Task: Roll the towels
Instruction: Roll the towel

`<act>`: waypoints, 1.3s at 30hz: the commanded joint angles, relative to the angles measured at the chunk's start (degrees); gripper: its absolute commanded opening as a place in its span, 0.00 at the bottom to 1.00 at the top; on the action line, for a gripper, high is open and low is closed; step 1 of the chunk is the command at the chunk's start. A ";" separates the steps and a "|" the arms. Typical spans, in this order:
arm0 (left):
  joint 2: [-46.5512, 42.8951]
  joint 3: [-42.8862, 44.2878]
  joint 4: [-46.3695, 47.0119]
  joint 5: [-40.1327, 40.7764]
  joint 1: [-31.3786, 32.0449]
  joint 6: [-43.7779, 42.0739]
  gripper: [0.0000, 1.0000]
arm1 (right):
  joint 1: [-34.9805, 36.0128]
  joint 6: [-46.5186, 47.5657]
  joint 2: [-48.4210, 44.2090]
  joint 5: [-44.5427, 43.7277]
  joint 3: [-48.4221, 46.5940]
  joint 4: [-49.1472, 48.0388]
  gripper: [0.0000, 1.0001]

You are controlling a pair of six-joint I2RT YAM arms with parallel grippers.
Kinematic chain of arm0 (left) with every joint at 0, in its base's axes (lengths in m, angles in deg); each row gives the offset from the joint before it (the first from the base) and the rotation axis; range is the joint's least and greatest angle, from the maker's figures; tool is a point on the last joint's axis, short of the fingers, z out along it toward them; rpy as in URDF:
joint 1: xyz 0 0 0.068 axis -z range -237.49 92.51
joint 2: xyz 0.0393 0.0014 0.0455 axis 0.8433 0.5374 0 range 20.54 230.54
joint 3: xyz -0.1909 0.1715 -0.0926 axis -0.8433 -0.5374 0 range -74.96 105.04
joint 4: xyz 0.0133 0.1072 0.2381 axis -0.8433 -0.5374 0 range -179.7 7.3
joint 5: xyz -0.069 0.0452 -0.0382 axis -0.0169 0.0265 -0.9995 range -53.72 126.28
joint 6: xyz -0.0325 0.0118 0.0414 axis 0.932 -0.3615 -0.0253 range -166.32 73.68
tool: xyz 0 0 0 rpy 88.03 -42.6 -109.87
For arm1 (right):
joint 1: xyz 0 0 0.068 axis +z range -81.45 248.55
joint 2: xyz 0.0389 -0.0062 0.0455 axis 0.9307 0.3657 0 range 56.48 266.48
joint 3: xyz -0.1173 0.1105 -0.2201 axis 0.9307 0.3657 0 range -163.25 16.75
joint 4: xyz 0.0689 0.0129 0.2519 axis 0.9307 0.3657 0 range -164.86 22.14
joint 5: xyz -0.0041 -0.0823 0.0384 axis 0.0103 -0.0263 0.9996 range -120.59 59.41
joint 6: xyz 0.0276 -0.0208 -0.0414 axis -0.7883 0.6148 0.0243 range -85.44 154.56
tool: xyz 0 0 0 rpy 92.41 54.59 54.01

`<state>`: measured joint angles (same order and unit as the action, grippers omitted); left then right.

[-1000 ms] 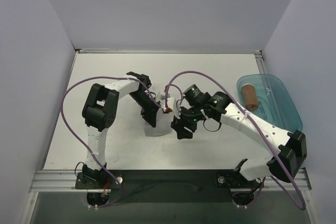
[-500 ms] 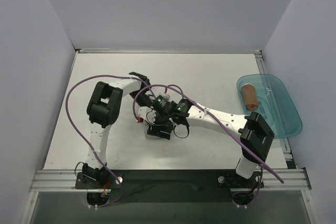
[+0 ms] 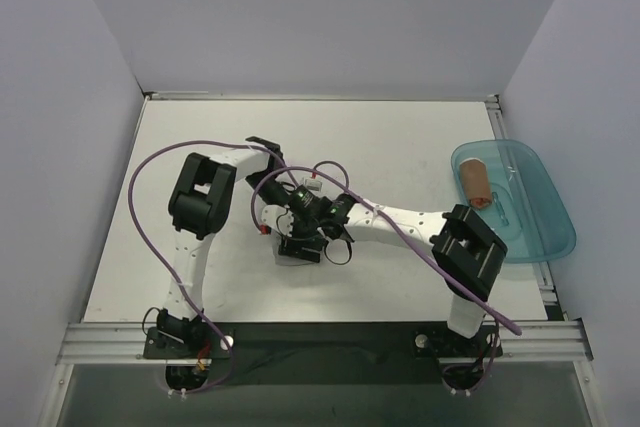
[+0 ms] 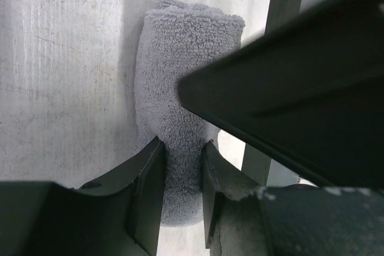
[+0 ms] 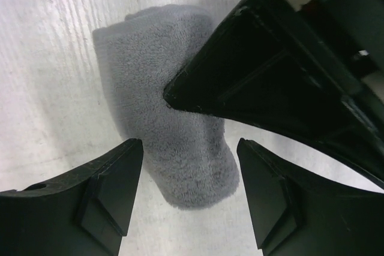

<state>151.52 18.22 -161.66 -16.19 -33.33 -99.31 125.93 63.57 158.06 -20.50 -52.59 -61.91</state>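
My left pincer pinches the grey towel. Both fingers press into the roll near its closer end, w/ the terry squeezed narrow btwn them. The rest of the roll sticks out ahead, lying on the table. The towel is rolled up tight, w/ a rounded far end.

My right pincer is spread wide, one finger each side of the same roll at its near end. On one side bare table shows btwn finger & cloth. On the other the finger sits just beside the cloth; touching or not, can't tell.

In the right wrist view my left pincer's black body cuts in from the upper right & lies over the roll's middle. From above, both pincers crowd together left of table centre, w/ only a sliver of grey towel showing under them.

The brown towel lies rolled in the teal tray at the table's right edge, well apart from both pincers.
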 commanded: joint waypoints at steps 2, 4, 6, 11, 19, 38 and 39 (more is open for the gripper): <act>2.88 0.33 5.66 7.99 -0.26 -4.84 0.22 | -1.31 1.48 2.13 -0.15 1.23 -2.49 0.66; 3.06 0.33 5.66 7.91 -0.34 -4.84 0.22 | -1.75 1.40 3.18 -0.24 1.14 -3.28 0.66; 3.32 0.50 5.48 7.91 -0.34 -4.93 0.22 | -2.01 1.48 4.67 0.11 0.70 -3.02 0.65; 4.20 1.73 4.17 7.29 -0.61 -5.72 0.22 | -2.19 1.75 6.35 1.78 0.78 -2.40 0.62; 5.34 3.67 2.41 6.33 -1.13 -6.34 0.27 | -2.63 2.19 8.02 3.98 1.84 -2.23 0.28; -9.94 3.32 6.17 6.50 -18.35 3.85 0.97 | -4.03 -5.81 5.83 1.43 4.84 3.30 0.00; -11.34 2.71 7.49 6.94 -19.23 5.08 0.97 | -4.73 -6.25 5.47 1.08 4.57 3.66 0.00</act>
<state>147.15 21.55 -159.67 -12.06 -50.05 -97.69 123.11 60.86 163.44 -17.09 -49.66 -67.90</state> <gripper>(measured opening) 0.971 0.326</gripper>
